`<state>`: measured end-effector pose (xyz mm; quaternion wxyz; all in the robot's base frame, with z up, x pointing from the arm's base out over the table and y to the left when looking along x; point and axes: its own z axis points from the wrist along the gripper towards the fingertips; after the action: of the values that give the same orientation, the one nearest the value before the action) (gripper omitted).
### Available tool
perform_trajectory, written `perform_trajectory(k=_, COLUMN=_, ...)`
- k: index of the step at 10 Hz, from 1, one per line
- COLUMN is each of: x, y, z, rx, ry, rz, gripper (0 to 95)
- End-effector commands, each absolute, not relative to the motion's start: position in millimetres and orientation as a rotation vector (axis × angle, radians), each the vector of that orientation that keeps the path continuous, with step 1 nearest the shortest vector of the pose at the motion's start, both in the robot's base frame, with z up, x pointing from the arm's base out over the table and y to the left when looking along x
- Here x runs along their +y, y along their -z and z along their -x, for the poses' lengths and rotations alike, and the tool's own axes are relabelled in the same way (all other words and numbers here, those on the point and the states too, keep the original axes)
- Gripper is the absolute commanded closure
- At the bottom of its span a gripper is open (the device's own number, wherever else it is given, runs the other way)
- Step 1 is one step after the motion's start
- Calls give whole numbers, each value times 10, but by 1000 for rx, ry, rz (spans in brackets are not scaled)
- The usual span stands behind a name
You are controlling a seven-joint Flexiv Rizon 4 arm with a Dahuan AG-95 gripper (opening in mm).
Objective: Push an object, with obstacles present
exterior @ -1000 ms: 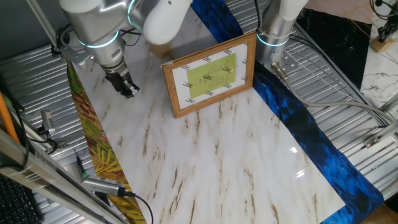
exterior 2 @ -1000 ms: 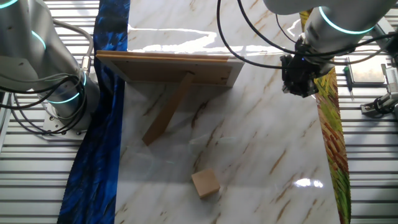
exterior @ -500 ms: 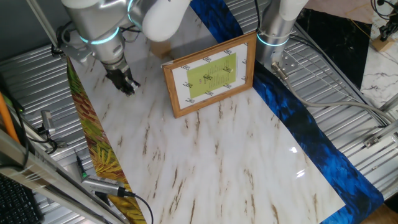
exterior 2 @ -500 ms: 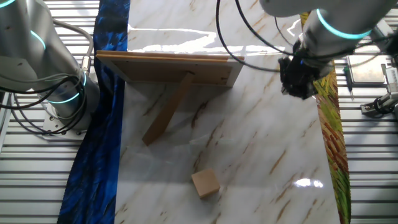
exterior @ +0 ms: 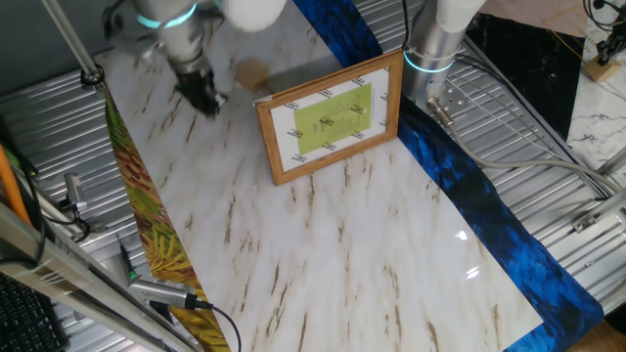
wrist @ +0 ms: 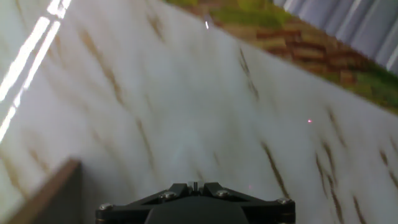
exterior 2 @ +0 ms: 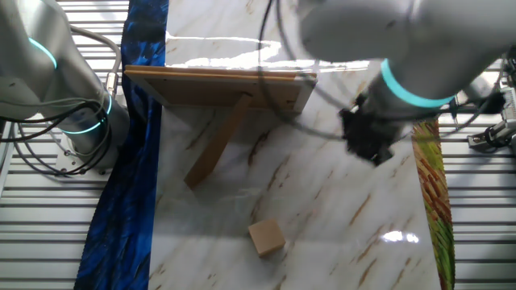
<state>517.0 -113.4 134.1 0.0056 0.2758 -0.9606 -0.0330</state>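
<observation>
The object, a small pale tan cube (exterior 2: pixel 267 238), lies on the marble table behind the picture frame; in one fixed view the cube (exterior: pixel 252 73) shows blurred past the frame's top left corner. The obstacle is a brown wooden picture frame (exterior: pixel 331 117) with a yellow-green sheet, propped upright on a rear strut (exterior 2: pixel 216 143). My gripper (exterior: pixel 206 98) is motion-blurred, left of the frame and short of the cube. In the other fixed view the gripper (exterior 2: pixel 367 147) hangs well to the cube's upper right. The hand view shows the gripper (wrist: pixel 194 185) shut on nothing, above bare marble.
A second robot arm's base (exterior: pixel 430 49) stands beside the frame's right end next to a blue cloth (exterior: pixel 489 215). A leaf-patterned strip (exterior 2: pixel 431 185) borders the table on my gripper's side. A brown wooden edge (wrist: pixel 50 196) shows at the hand view's lower left.
My gripper has travelled along the leaf-patterned side past the frame's end, closer to the cube. The cube and the frame have not moved.
</observation>
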Motion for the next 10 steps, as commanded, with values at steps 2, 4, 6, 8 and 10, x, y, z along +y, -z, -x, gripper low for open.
perform_trajectory(k=2, x=-1565, y=-1373, z=-4448, rx=-3013, ry=91, rz=-877, gripper=950)
perform_trajectory(k=4, x=-1572, y=-1367, z=-4367, rx=-3022, ry=82, rz=-848, gripper=950)
perform_trajectory(k=6, x=-1572, y=-1367, z=-4367, rx=-3008, ry=78, rz=-880, gripper=950)
perform_trajectory(k=8, x=-1572, y=-1367, z=-4367, rx=-2995, ry=90, rz=-900, gripper=950)
perform_trajectory(k=10, x=-1572, y=-1367, z=-4367, rx=-2966, ry=78, rz=-862, gripper=950)
